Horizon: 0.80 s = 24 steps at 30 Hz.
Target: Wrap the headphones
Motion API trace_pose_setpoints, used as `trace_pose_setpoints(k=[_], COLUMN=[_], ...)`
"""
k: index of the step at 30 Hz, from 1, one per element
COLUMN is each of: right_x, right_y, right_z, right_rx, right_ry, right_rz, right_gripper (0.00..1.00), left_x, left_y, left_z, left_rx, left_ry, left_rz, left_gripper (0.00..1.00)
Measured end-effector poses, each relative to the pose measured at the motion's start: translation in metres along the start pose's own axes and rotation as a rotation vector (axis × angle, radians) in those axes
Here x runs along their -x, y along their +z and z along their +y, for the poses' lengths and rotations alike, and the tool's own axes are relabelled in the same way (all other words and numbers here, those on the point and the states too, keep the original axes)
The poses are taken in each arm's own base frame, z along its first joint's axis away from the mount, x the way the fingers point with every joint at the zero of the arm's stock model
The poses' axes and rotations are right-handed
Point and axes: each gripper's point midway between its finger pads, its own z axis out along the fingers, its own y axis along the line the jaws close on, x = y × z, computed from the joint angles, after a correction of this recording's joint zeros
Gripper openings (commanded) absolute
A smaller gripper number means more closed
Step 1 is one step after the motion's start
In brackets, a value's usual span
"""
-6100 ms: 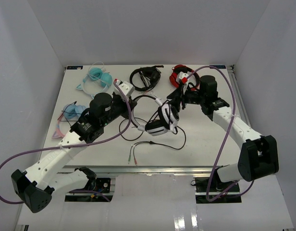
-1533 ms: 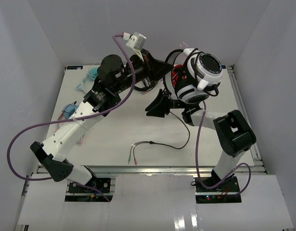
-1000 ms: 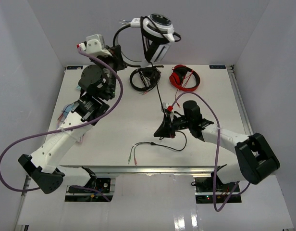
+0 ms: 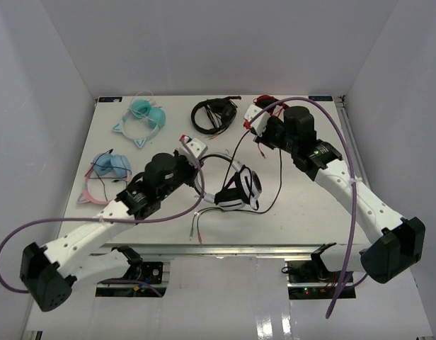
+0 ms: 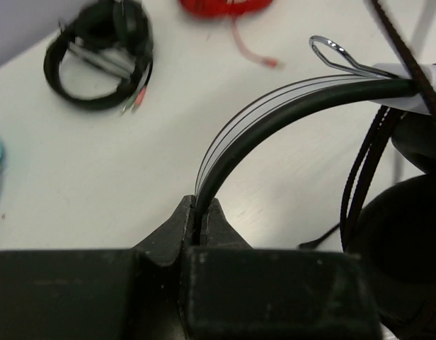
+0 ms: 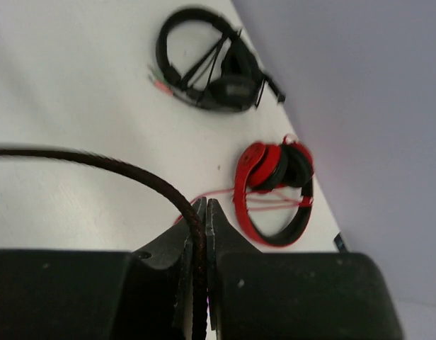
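Above the middle of the table (image 4: 161,138), headphones (image 4: 238,191) are hanging, gripped at two points.
Left gripper (image 5: 202,216) is pinching the stiff, springy headband (image 5: 274,106) with its fingers fully closed. Right gripper (image 6: 200,212) is clamping the thin, limp cable (image 6: 98,159), which probably slides easily and is needing a firm pinch.

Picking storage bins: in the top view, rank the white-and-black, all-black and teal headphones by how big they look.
1. white-and-black headphones: largest, though they also sit nearer the camera.
2 and 3. teal headphones and all-black headphones: they look about alike, so they are left unranked.
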Motion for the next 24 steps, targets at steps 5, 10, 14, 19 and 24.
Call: trace_pose_setpoints(k=[5,10,14,19,24], right_x=[-0.061,-0.058,-0.041,0.009,0.021], right_y=[0.006,0.004,-0.003,-0.015,-0.010], right_z=[0.023,0.059,0.092,0.099,0.111], right_rx=[0.090,0.274,0.438,0.605,0.742], right_ry=[0.146,0.309,0.443,0.533,0.682], right_rz=[0.050,-0.113,-0.255,-0.469,-0.513], right_gripper=[0.08,0.08,0.08,0.10,0.12], left_x=[0.066,0.069,0.099,0.160,0.230], left_y=[-0.045,-0.043,-0.037,-0.022,0.000], left_z=[-0.009,-0.018,-0.016,-0.012,-0.009], left_rx=[-0.086,-0.129,-0.121,-0.114,-0.128], left_ry=[-0.124,-0.210,-0.258,-0.344,-0.501], left_rz=[-0.220,-0.184,-0.194,-0.274,-0.410], left_gripper=[0.00,0.00,0.00,0.00,0.00])
